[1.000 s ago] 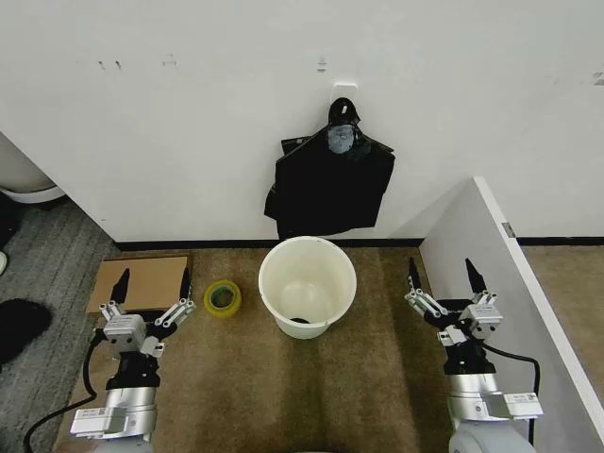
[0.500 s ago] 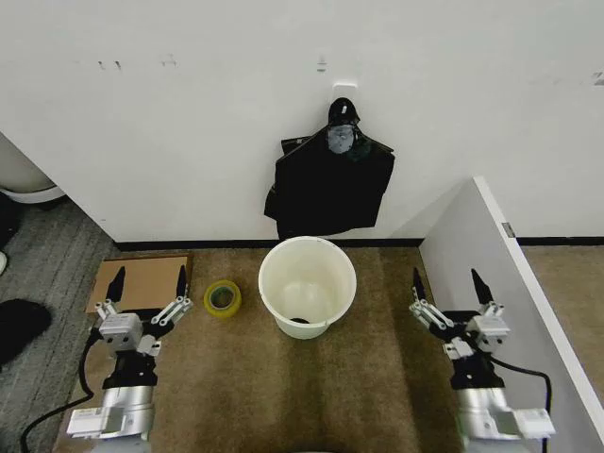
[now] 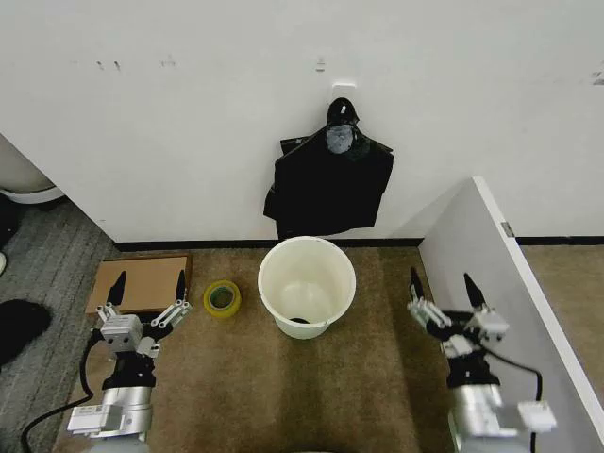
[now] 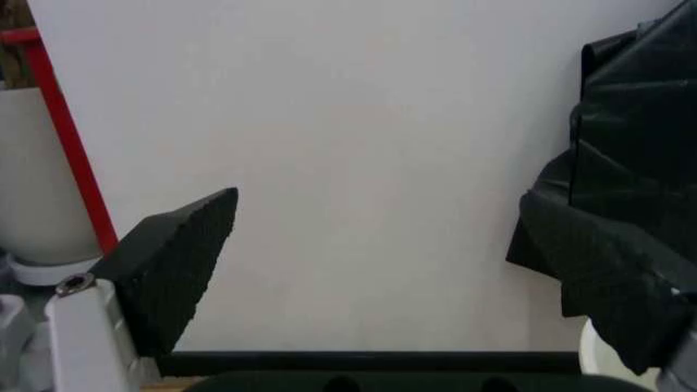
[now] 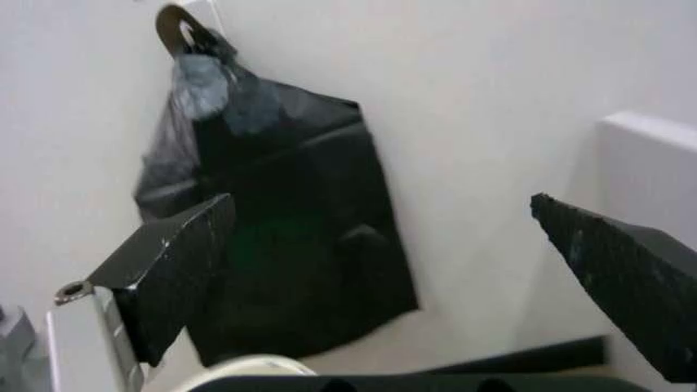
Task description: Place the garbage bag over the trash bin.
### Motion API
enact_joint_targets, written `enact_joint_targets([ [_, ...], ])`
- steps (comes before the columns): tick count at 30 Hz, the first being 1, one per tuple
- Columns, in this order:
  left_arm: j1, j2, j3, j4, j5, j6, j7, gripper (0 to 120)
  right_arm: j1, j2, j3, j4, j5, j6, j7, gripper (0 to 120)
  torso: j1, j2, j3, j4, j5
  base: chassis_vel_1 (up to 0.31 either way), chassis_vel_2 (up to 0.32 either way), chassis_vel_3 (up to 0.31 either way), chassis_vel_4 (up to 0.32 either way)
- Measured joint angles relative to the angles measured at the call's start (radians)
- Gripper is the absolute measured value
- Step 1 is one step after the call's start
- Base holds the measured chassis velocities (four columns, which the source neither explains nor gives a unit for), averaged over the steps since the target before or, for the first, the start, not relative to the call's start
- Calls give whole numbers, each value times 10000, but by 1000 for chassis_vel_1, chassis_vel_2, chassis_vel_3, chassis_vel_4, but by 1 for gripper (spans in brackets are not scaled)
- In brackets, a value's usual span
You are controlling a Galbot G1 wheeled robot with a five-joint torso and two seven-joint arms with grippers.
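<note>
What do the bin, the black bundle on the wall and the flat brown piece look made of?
Trash bin: smooth cream-white plastic, by its even, slightly glossy wall and clean rim.
Black bundle hanging on the wall: thin plastic film, by its creases and sheen in the right wrist view.
Brown piece on the floor: likely cardboard, flat and matte.

Even, soft overhead light fills the head view, brightest on the far white wall (image 3: 189, 123) and leaving only faint shadows on the carpet (image 3: 245, 377), while both wrist views are softer, the right one blurred, with near fingers (image 5: 163, 269) looming dark and unfocused.
</note>
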Motion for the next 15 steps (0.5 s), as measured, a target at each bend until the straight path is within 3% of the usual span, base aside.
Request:
enact_joint_targets([
  [1,29,-58,-17,-13,44,-19,-6,100,215,-127,-62,-84,408,-151,1,100,0,0,0,-9,1,0,0,0,0],
  [6,321,-379,-137,-110,331,-261,-19,100,1630,-559,-411,-564,2942,-995,167,100,0,-1,0,-4,0,0,0,0,0],
  [12,395,-619,-141,-110,552,-367,-37,100,3192,-471,-802,-1172,5474,-1617,356,100,0,0,1,-6,1,0,0,0,0],
  [14,394,-634,-140,-110,568,-367,-37,100,3329,-447,-833,-1228,5685,-1663,366,100,0,-1,1,-5,2,0,0,0,0],
  [15,393,-693,-138,-111,633,-367,-39,100,3843,-329,-926,-1398,6553,-1848,396,100,0,-1,0,-1,-1,0,0,0,0],
])
